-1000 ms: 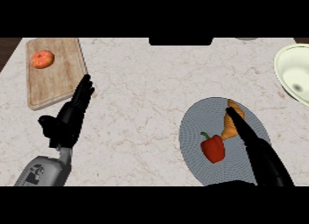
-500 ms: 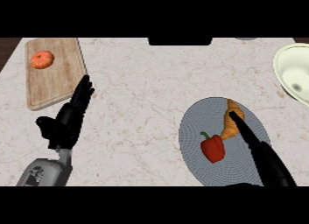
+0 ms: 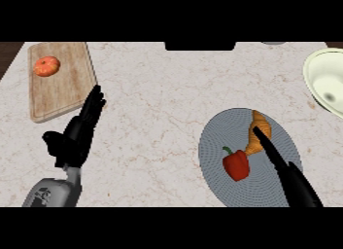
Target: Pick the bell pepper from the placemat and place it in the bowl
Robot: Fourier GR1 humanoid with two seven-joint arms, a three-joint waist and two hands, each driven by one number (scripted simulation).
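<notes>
A red bell pepper (image 3: pixel 236 164) with a green stem lies on the round grey placemat (image 3: pixel 231 131), left of centre. An orange croissant (image 3: pixel 258 134) lies on the mat's upper part. My right hand (image 3: pixel 276 158) reaches over the mat with straight fingers, its tips beside the croissant and just right of the pepper, holding nothing. The pale bowl (image 3: pixel 333 85) stands at the right edge, partly cut off. My left hand (image 3: pixel 79 133) rests open on the counter at the left.
A wooden cutting board (image 3: pixel 66 92) with an orange-red tomato (image 3: pixel 46 66) on it lies at the upper left, just above my left hand. A dark object (image 3: pixel 199 45) sits at the counter's far edge.
My right hand has drawn slightly down and back along the mat's right side, its fingertips now lower on the croissant. The pepper and the left hand have stayed put.
</notes>
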